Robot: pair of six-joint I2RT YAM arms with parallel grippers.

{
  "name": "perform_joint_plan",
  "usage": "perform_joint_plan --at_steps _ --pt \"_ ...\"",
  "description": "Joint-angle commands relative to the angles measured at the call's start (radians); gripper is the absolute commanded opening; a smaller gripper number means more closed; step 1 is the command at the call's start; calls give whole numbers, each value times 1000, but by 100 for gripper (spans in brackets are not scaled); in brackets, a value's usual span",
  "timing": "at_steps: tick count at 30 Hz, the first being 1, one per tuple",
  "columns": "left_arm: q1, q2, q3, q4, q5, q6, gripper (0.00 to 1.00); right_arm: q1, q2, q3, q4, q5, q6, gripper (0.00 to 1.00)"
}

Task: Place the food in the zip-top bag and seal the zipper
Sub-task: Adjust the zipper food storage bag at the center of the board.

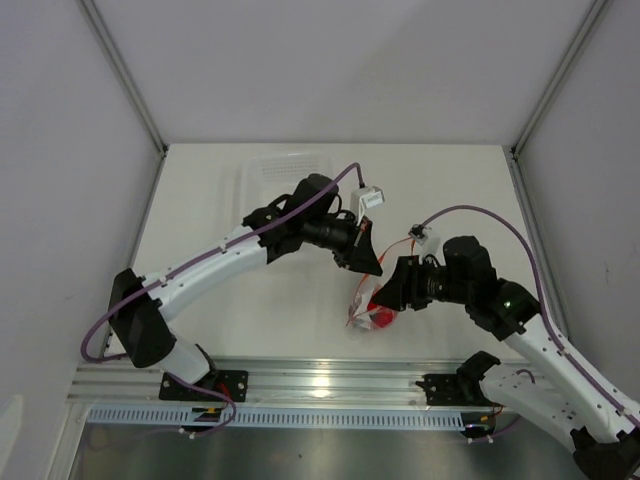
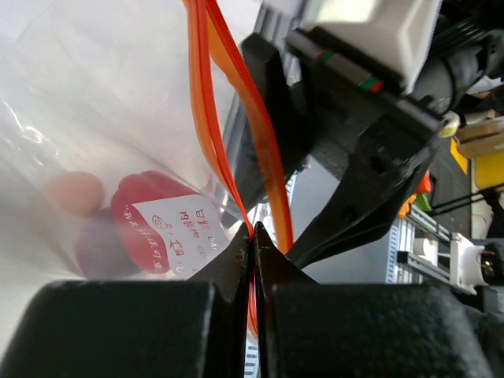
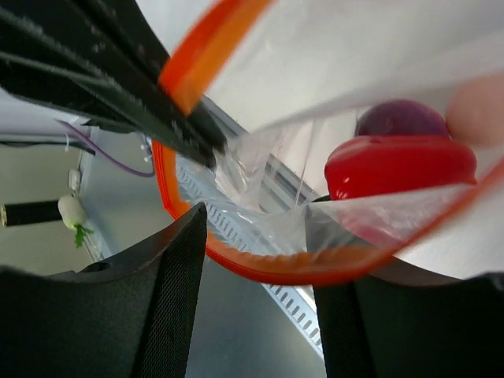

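Left gripper [image 2: 253, 238] first: its fingers are pressed tight together, clamped on the zipper [image 2: 211, 134], the orange strip squeezed flat between the tips. The zip-top bag [image 1: 366, 318] hangs from that pinch near the middle of the table [image 1: 450, 190], just on the far side of the aluminium rail [image 1: 320, 385].

All the food is inside: the red pepper piece [image 3: 400, 165] in front, the purple piece [image 3: 402, 118] behind it, and the peach ball [image 3: 477, 106] to the side.

The right gripper [image 3: 264, 253] comes in from the right with its fingers [image 3: 169, 299] apart, and the zipper's open orange loop sags between them. Whether either pad touches the strip, I can't tell. The mouth gapes here, unsealed.

The two grippers crowd each other, the left one's black fingers sitting right across the right wrist view. A white tray [image 1: 285, 172] lies well away at the far left.
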Motion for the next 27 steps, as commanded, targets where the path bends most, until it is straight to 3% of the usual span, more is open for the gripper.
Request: perform_joint_plan --at_steps 1,10,14,20,27 --pt "10 21 12 25 97 13 1 5 34 -20 159 -88 -67 56" --pt "11 63 -26 40 139 12 4 7 5 -67 240 -108 -87 54" --pt "11 75 -48 58 154 12 20 2 -21 -95 277 -112 -79 55" --pt "14 60 -74 71 160 21 62 -2 -12 -114 315 -126 -76 55" --pt "16 61 -68 51 139 32 77 -7 -1 -124 347 -134 -66 55"
